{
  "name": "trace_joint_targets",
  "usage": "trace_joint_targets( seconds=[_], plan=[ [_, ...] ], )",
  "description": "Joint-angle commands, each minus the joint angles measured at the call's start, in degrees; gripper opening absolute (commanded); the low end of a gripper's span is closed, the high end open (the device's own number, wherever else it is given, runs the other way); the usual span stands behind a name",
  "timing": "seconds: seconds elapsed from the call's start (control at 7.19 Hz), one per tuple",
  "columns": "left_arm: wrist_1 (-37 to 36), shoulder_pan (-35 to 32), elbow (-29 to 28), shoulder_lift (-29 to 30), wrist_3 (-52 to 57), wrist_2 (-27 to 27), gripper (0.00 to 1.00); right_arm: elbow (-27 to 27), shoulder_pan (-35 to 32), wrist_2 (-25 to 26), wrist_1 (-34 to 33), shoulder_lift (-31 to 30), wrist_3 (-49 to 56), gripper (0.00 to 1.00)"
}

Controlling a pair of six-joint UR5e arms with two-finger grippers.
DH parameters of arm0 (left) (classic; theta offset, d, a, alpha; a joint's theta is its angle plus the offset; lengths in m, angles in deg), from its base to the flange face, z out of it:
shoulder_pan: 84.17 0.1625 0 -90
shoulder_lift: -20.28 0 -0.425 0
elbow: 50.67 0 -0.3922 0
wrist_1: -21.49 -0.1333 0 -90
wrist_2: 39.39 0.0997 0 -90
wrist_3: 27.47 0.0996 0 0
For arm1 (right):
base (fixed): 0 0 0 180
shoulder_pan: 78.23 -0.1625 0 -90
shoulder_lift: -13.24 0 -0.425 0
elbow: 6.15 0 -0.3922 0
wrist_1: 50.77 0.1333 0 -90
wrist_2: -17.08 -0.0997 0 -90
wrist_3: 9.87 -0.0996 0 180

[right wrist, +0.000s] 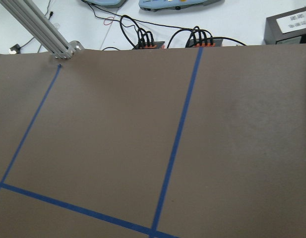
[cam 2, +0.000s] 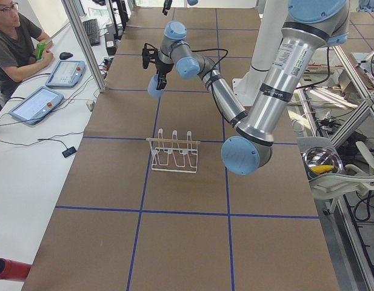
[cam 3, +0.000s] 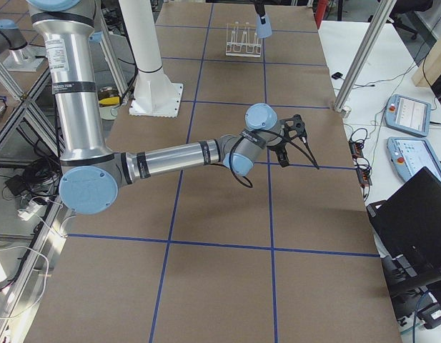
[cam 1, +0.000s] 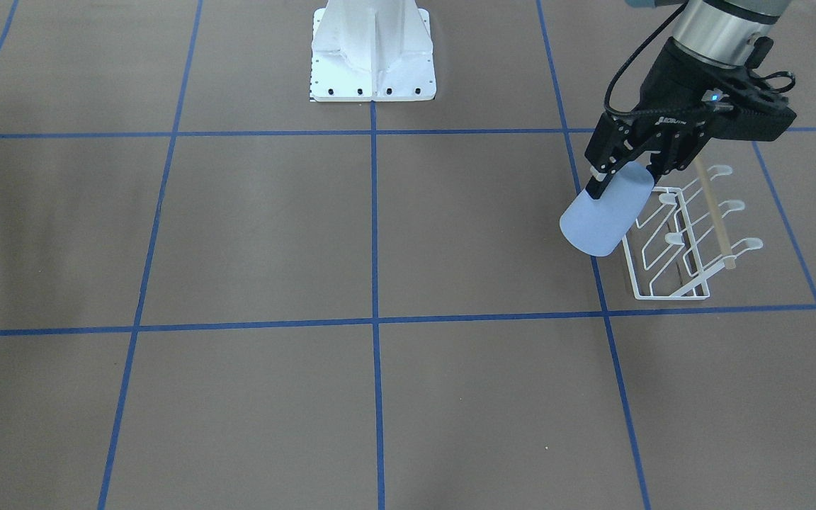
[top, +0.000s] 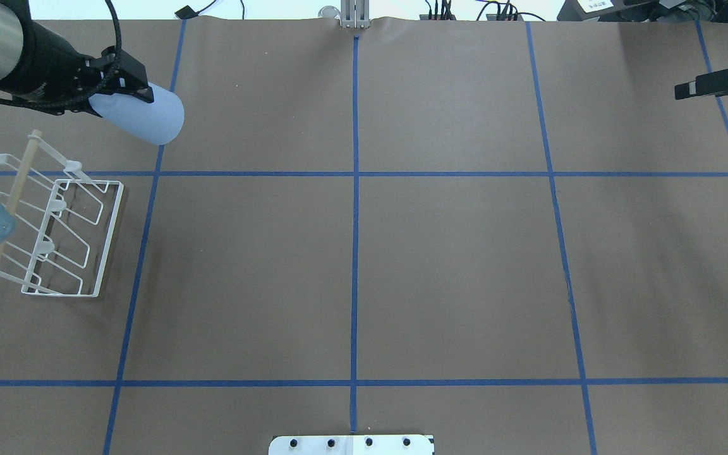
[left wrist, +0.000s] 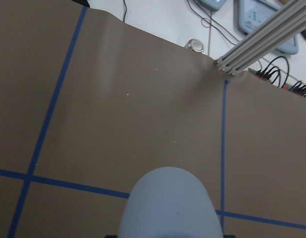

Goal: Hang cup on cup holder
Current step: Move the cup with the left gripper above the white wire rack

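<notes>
My left gripper (top: 125, 87) is shut on the narrow end of the pale blue cup (top: 149, 117). It holds the cup tilted in the air, wide rim pointing away from the wrist. The cup also shows in the front view (cam 1: 603, 219) and fills the bottom of the left wrist view (left wrist: 170, 203). The white wire cup holder (top: 64, 237) with its wooden rod stands on the table at the left, below the cup and apart from it. All of its prongs (cam 1: 671, 238) are bare. My right gripper (top: 683, 90) hangs empty at the far right, its fingers apart in the exterior right view (cam 3: 309, 146).
The white bolted pedestal base (cam 1: 372, 53) stands at the robot's side of the table. Blue tape lines (top: 355, 221) cross the brown table cover. An aluminium post (left wrist: 262, 42) and cables stand at the far table edge. An operator (cam 2: 14, 42) sits beyond it.
</notes>
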Motion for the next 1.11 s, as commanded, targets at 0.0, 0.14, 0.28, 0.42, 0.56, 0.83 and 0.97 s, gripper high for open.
trace_joint_targets(
  seconds=[0.0,0.14,0.28,0.42,0.56,0.83,0.97],
  plan=[
    [-10.4,-0.2,1.3,-0.5,5.3,-0.2,0.0,-0.1,-2.0,-0.2,-4.6,-2.0,7.7,1.0],
    [-13.6,-0.2,-0.9,-0.7,6.5,-0.5,0.0,0.0,-2.3,-0.2,-4.7,-2.4,8.3,1.0],
    [-16.8,-0.6,-1.7,0.0,8.9,-1.1,0.0,0.1,-2.5,0.0,-6.1,-2.6,8.6,1.0],
    [-18.5,-0.9,-2.0,0.1,14.2,-1.4,0.0,0.2,-2.9,0.3,-8.2,-2.6,11.7,1.0],
    [-20.3,-3.8,-2.9,0.1,15.7,-1.6,0.0,0.3,-3.3,0.3,-10.0,-2.7,13.6,1.0],
    [-22.5,-4.5,-4.6,0.4,16.4,-1.6,0.0,0.4,-3.9,0.0,-10.8,-2.6,13.6,1.0],
    [-22.4,-4.6,-6.7,0.8,16.4,-1.8,0.0,0.9,-4.2,-0.1,-13.3,-2.6,13.8,1.0]
  ],
)
